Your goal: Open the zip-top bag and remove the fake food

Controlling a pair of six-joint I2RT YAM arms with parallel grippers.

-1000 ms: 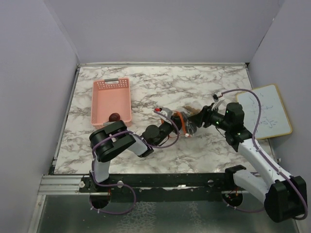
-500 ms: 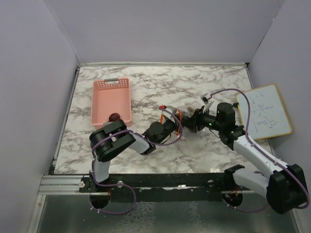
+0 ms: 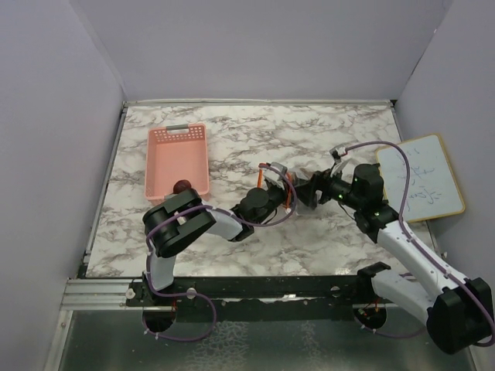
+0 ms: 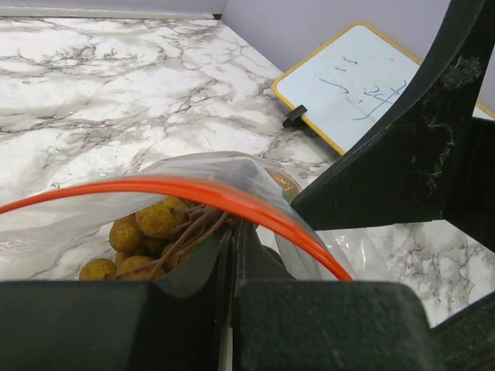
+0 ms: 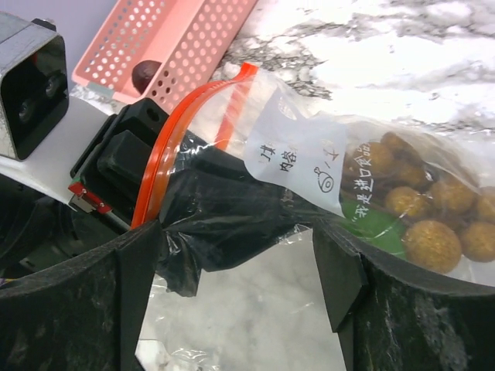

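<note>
Left wrist, nearest first: what have the left fingers (image 4: 232, 270) got? (Ana)

Pressed flat together, with a fold of the zip-top bag (image 4: 54, 228) pinched between them. Orange zip strip (image 4: 178, 185) arcs just above the tips. (Ben)

Contents? (Ana)

Longan bunch (image 4: 158, 219) just behind the strip, inside the bag: golden-brown balls on thin brown stems. Beyond, bare marble desk (image 4: 116, 93). Farthest, a whiteboard (image 4: 356, 77) leaning against the wall, blue scribble on it. (Ben)

Right wrist, same order. (Ana)

Right fingers (image 3: 312, 189) spread wide, one on each side of the bag, gripping nothing that I can see. Between them, clear film wraps over the dark tips of the left fingers. White label (image 5: 290, 154) with handwriting on the bag wall. Bunch to its right, all of it inside, something green beneath. Past the bag, pink basket (image 5: 193, 39) with the maroon fruit (image 5: 145, 75) in it. (Ben)

Top external? (Ana)

Both arms meet at mid-desk, fingertips facing, bag between them. Lifted or resting, cannot tell. Basket to their left, fruit at its near end. Whiteboard at the right edge, well apart. (Ben)
</note>
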